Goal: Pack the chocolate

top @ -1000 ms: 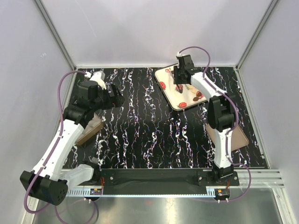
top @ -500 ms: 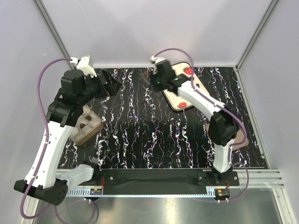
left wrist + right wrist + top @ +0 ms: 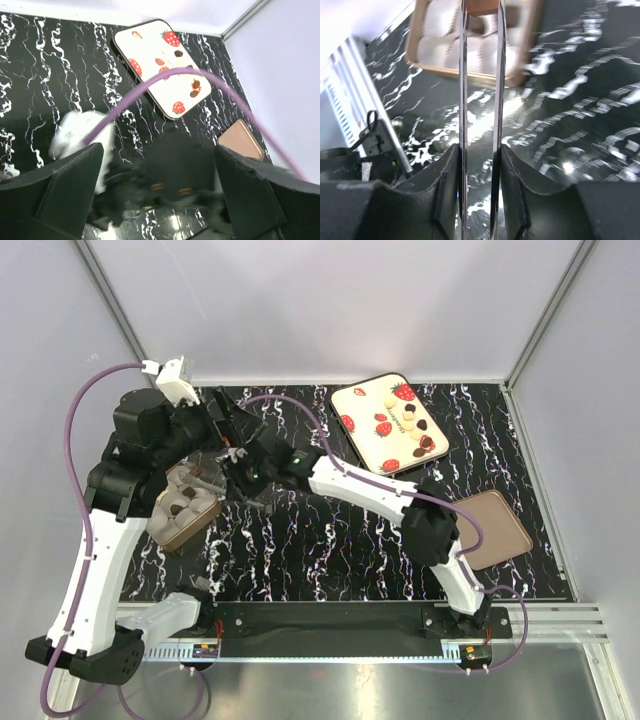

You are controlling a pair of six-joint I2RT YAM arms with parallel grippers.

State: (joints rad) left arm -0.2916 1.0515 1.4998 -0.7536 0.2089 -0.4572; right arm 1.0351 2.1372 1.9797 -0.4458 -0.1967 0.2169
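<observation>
Our right gripper, part-closed, seems to pinch a brown chocolate — we centre it over a free box cell beyond its tips; left gripper gapes empty.

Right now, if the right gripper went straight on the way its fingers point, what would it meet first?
Probably the compartmented box: in the right wrist view the right gripper has its fingers aimed into its pale cells. The view is blurred, so the gap is unclear.
</observation>
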